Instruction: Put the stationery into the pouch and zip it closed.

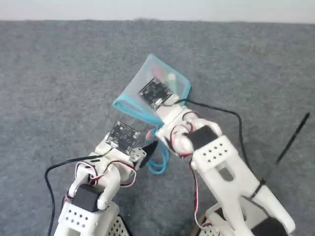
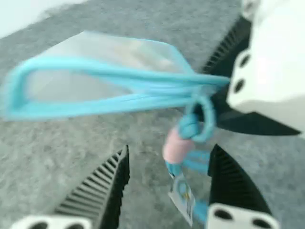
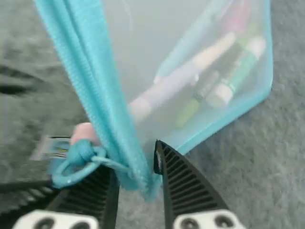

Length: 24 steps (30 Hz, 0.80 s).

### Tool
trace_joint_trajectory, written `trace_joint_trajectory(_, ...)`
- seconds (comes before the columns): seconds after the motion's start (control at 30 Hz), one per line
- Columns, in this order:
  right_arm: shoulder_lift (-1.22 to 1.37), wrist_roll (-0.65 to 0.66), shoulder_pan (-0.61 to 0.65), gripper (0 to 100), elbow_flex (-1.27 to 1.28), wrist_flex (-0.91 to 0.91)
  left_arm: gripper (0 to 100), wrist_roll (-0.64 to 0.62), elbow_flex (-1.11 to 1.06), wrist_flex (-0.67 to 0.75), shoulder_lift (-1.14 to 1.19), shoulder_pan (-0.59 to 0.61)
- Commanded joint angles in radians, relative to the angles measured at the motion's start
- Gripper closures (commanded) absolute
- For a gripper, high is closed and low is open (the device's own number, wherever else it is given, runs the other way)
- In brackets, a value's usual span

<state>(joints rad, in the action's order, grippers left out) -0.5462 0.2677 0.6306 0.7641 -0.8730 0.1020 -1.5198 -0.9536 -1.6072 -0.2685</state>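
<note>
A clear pouch (image 1: 147, 83) with light blue trim is tilted up off the grey carpet. Several pens and markers (image 3: 209, 81) lie inside it. My right gripper (image 3: 136, 162) is shut on the pouch's blue zip edge (image 3: 95, 95) near one end. A pink zip pull (image 2: 174, 145) with a blue cord loop (image 2: 202, 119) and a small tag (image 2: 183, 195) hangs from that end. My left gripper (image 2: 167, 181) is open, its fingers on either side of the pink pull without touching it. In the high view the cord (image 1: 158, 164) dangles between the two arms.
Grey carpet (image 1: 59, 88) covers the whole work area, with a pale wall strip (image 1: 157, 9) at the far edge. A black cable (image 1: 221, 110) runs from the right arm. A thin black rod (image 1: 293, 138) lies at the right.
</note>
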Motion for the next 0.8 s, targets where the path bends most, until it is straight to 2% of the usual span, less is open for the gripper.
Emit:
trace_joint_trajectory(0.0,-0.079,-0.018,0.044,99.2,0.038,0.028,75,0.011,-0.002,0.018,0.008,-0.028)
trace_joint_trajectory(0.17,-0.128,-0.018,0.044,99.2,0.077,0.038,77,0.011,-0.062,0.097,0.008,-0.026)
trace_joint_trajectory(0.43,-0.133,0.031,0.03,99.2,0.133,0.047,100,0.014,-0.061,0.103,0.006,-0.026)
trace_joint_trajectory(0.6,-0.133,0.035,-0.067,99.2,0.189,0.134,99,0.037,-0.061,0.103,0.006,-0.017)
trace_joint_trajectory(0.77,-0.131,0.037,-0.173,99.2,0.216,0.182,99,0.035,-0.042,0.123,0.006,0.123)
